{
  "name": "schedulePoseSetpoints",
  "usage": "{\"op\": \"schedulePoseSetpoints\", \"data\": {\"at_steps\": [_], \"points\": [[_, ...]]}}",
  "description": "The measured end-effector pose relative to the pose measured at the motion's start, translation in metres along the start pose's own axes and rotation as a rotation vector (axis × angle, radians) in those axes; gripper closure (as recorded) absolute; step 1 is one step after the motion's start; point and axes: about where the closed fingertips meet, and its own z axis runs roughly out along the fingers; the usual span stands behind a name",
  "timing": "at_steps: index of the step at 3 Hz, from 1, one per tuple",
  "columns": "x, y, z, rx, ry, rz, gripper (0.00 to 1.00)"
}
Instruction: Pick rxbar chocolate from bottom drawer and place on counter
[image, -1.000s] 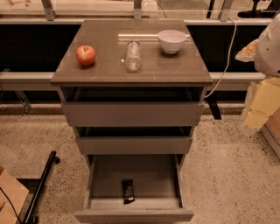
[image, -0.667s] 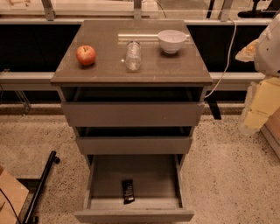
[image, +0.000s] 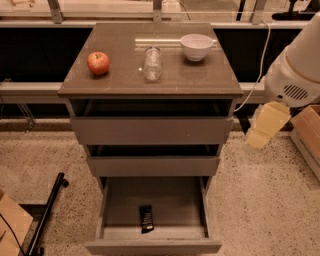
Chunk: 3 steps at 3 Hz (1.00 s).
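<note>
The bottom drawer (image: 152, 245) is open; the rxbar chocolate (image: 146, 218) lies inside, ungrasped. The gripper (image: 264, 127) hangs right of the counter (image: 120, 80); its state cannot be told. Pick and placement remain.

Apple (image: 98, 63), red: sat upper left of centre.
Jar (image: 152, 64), clear glass: stood upper centre, right of apple.
Bowl (image: 196, 47), white: stood upper right of jar.
Pole (image: 47, 215), black: lay slanted on speckled floor (image: 40, 160), lower left.
Box (image: 307, 130), cardboard: was at right edge.
</note>
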Motion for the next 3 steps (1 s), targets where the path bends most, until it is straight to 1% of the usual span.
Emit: {"op": "schedulePoseSetpoints", "data": {"at_steps": [1,2,3], "points": [[-0.002,-0.001,0.001,0.005,-0.005,0.015,0.0],[-0.001,0.002,0.02,-0.007,-0.006,0.098,0.0],[-0.008,0.01,0.067,-0.033,0.001,0.218,0.0]]}}
